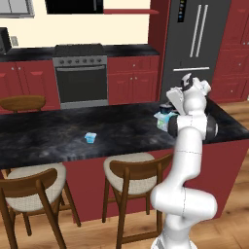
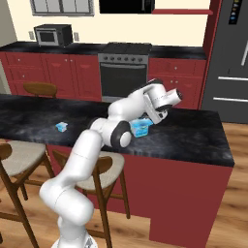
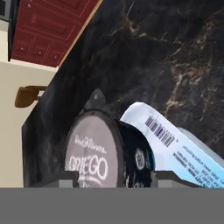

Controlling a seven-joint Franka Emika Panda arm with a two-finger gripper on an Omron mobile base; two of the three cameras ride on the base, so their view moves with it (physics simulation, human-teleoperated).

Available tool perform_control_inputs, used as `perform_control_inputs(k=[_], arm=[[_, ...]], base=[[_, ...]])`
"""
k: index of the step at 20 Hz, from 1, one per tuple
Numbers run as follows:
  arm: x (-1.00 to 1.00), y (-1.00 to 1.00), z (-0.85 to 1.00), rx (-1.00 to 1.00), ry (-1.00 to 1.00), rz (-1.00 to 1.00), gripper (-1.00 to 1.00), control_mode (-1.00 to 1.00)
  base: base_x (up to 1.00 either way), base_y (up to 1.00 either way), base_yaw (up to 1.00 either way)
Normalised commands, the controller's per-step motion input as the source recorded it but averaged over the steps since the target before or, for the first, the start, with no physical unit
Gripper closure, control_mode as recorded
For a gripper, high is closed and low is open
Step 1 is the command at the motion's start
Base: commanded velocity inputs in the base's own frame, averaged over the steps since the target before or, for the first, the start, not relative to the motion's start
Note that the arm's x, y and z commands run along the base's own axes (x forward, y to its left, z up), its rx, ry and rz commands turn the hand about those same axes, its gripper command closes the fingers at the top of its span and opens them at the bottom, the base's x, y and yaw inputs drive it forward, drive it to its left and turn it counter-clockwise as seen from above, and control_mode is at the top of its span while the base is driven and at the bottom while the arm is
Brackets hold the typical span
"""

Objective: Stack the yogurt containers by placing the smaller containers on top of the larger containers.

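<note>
dark teal cup (image 3: 109, 153) upright between the gripper (image 3: 114, 177) fingertips, lid toward camera, touching boxy pack (image 3: 175, 148) on counter (image 3: 166, 57).

The arm hides most of the boxy pack (image 1: 161, 119); the tool's tips (image 3: 114, 180) are cut off

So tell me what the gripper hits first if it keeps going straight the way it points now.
Most likely the dark teal cup: in the hand view its grey lid sits right between the fingertips, with the pale blue-and-white pack just beside it. Depth is unclear, so the gripper may already be around the cup.
</note>
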Motion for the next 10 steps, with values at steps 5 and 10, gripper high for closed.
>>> perform_control_inputs(k=[5, 10], arm=[[-0.04, -0.02, 0.00, 0.00, 0.00, 0.00, -1.00, -1.00], [-0.43, -0.07, 0.08, 0.00, 0.00, 0.00, -1.00, -1.00]], base=[[0.00, 0.00, 0.00], [0.00, 0.00, 0.00]])
